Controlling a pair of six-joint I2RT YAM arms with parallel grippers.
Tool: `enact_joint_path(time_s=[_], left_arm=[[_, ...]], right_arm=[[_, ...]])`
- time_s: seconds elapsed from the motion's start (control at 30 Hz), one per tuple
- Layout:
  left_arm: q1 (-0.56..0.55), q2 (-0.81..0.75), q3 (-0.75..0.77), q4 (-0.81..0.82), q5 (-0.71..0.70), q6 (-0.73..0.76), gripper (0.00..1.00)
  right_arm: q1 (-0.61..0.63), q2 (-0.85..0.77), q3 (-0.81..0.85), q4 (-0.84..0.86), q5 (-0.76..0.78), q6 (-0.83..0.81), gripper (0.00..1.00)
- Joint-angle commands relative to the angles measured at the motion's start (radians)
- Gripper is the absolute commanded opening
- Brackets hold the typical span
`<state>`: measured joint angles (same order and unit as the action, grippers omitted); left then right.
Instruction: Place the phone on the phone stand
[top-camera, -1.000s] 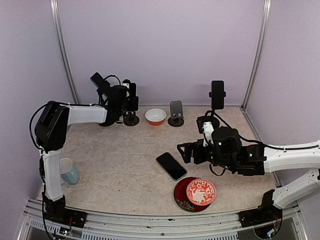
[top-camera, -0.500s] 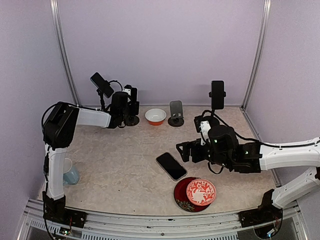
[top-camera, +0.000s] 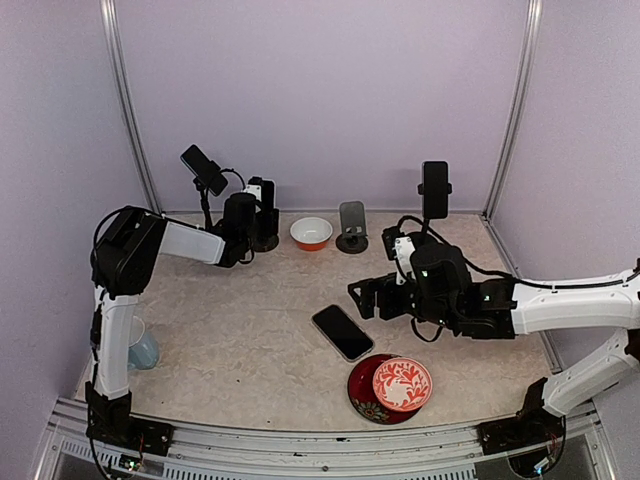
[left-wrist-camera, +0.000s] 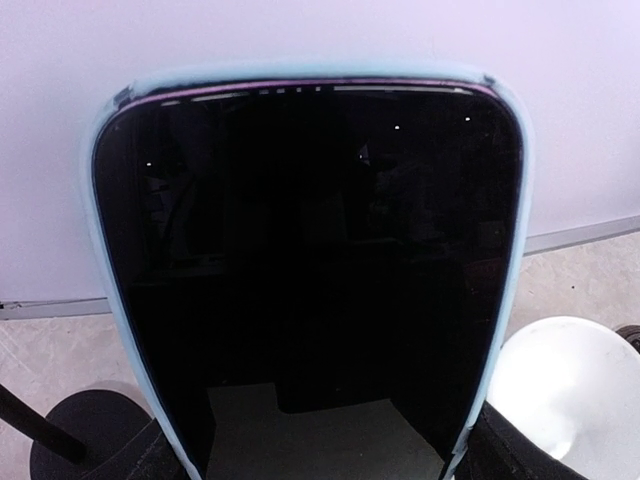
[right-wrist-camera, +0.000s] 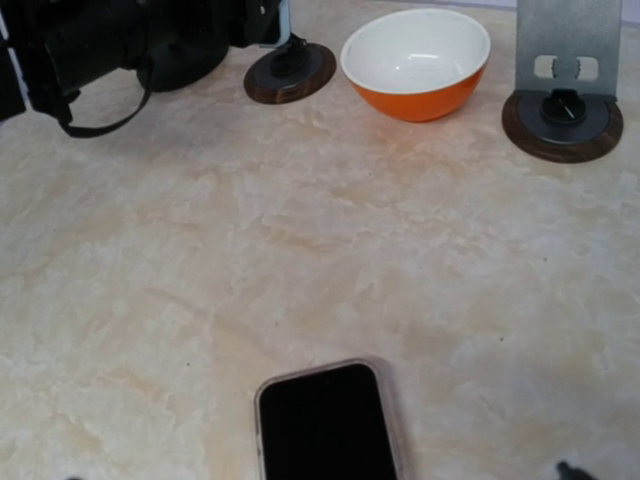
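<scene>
Although not finished, so far as can be judged, looks part done. Already up on mounts at the back: what looks like a phone tilted on a gooseneck holder (top-camera: 204, 165), and another upright in a clamp mount (top-camera: 435, 188).

At the back left, a phone in a pale blue case (left-wrist-camera: 310, 270), upright, filling the left wrist view, with a round dark stand base (right-wrist-camera: 292, 70) just below it and the left gripper (top-camera: 252, 212) close against it. Cannot tell whether clasped or merely flanked, the fingers being hidden, nor whether properly seated on that base.

Flat and face up mid-table, a second black phone (top-camera: 342, 332), untouched. Poised just beside it, the right gripper (top-camera: 364, 298), jaws spread wide, holding nothing. Empty too, the grey metal phone stand (top-camera: 352, 225) at the back, near the orange bowl (top-camera: 311, 232).

Left to do, on this reading: settle the blue-cased phone on the stand under it, draw the left gripper away.

No brand, label or lettering readable anywhere; both nearer screens dark.
</scene>
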<state>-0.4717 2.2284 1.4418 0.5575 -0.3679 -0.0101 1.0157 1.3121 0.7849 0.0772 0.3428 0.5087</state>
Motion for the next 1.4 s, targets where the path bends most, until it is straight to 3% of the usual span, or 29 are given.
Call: enact_joint_path(time_s=[0.0,0.83,1.1,1.37], left_arm=[[0.003,0.003,0.002,0.090,-0.043,0.008,0.60],[-0.005,0.057,0.075,0.034,-0.085,-0.036,0.63],[-0.011,0.060,0.084,0.014,-0.106,-0.024,0.88],[-0.015,0.049,0.066,0.016,-0.141,-0.018,0.99]], right_arm=[[-0.014,0.015,0.035,0.010,-0.015,-0.018,1.00],[-0.021,0.019,0.026,0.023,-0.034,-0.010,1.00],[-0.021,0.018,0.026,0.026,-0.039,-0.010,1.00],[-0.020,0.007,0.017,0.026,-0.039,-0.005,1.00]])
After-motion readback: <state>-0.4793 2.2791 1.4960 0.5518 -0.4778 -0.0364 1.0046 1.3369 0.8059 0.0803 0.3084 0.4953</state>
